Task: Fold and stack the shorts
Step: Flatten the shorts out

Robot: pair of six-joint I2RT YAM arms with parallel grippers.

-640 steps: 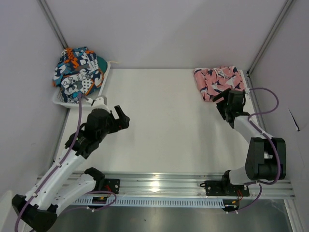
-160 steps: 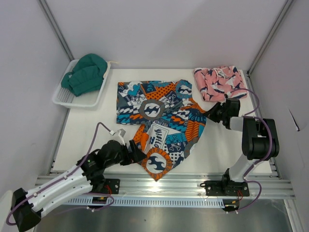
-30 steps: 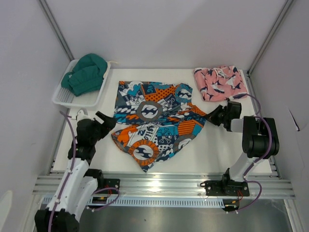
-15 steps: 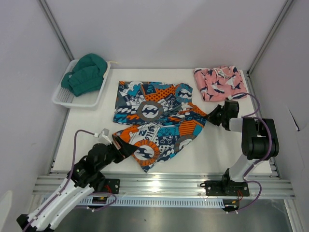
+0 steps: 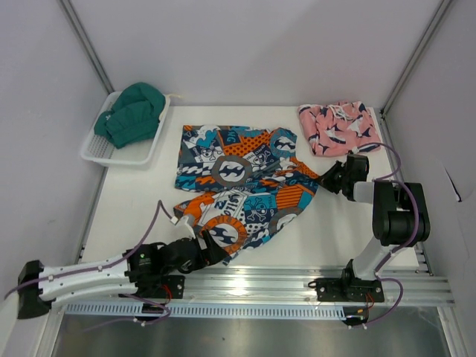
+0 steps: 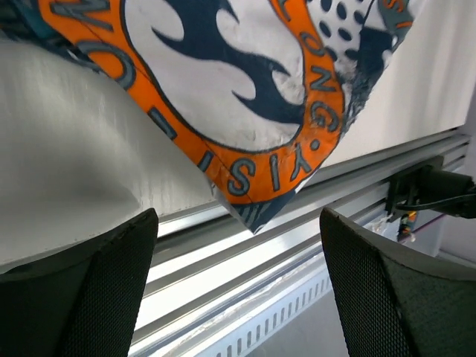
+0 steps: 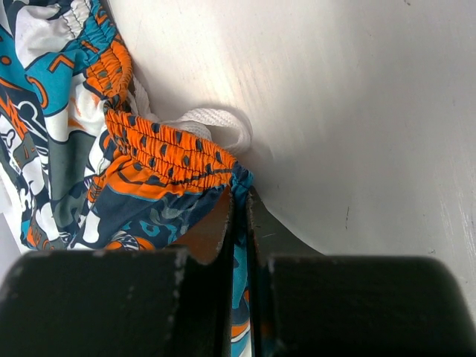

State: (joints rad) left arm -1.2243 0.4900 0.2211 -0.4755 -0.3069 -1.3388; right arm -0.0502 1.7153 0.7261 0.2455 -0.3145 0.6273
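The teal, orange and navy patchwork shorts [image 5: 238,182] lie spread flat mid-table, one leg hem pointing at the front edge. The pink shark-print shorts [image 5: 338,128] sit folded at the back right. My left gripper [image 5: 212,251] lies low at the front edge, open. In the left wrist view the shorts' hem corner [image 6: 249,216] lies just ahead of the left gripper [image 6: 238,294], with nothing between the fingers [image 6: 104,297]. My right gripper [image 5: 331,177] is shut on the waistband corner of the patchwork shorts [image 7: 149,167]; the fabric is pinched in the right gripper [image 7: 239,204], beside the white drawstring [image 7: 216,123].
A white basket [image 5: 111,152] at the back left holds a green garment [image 5: 134,111]. The aluminium rail [image 5: 297,279] runs along the front edge just under my left gripper. Frame posts rise at both back corners.
My left arm has swung from the table's left side down to the front edge, bringing its open gripper to the shorts' lower hem corner. The right gripper has come down and closed on the shorts' waistband.
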